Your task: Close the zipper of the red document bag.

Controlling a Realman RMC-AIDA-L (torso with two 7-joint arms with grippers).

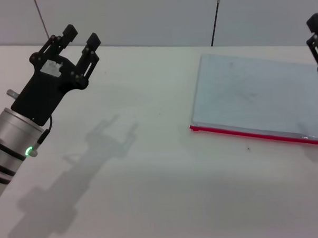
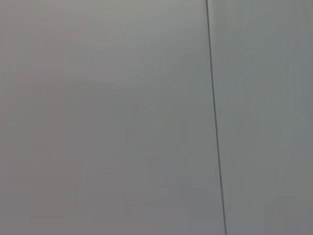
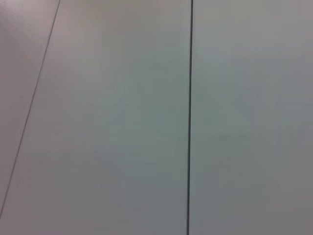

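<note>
Left arm: silver forearm with a green light, nearest the head camera, rising from the lower left over the table (image 1: 152, 203).
Table: white, wide, carrying the arm's shadow below and to the right of the left gripper.
Wall: pale grey panels behind the table, split by thin dark seams; both wrist views show only this wall (image 2: 98, 117) and its seams, nothing of the table or bag.
Red document bag (image 1: 258, 96): flat, pale blue-grey, see-through, lying on the table well to the right of the left gripper and just below and to the left of the right gripper; seen only in the head view.
Left gripper (image 1: 80, 40): black, held above the table and apart from it, its two fingers spread with a clear gap, grasping nothing.
Right gripper (image 1: 317, 44): black, only partly in view at the right edge above the bag's far corner; finger state cannot be told.
Zipper (image 1: 254, 133): thin bright red strip along the bag's near long edge, farthest from the right gripper; slider not made out.
</note>
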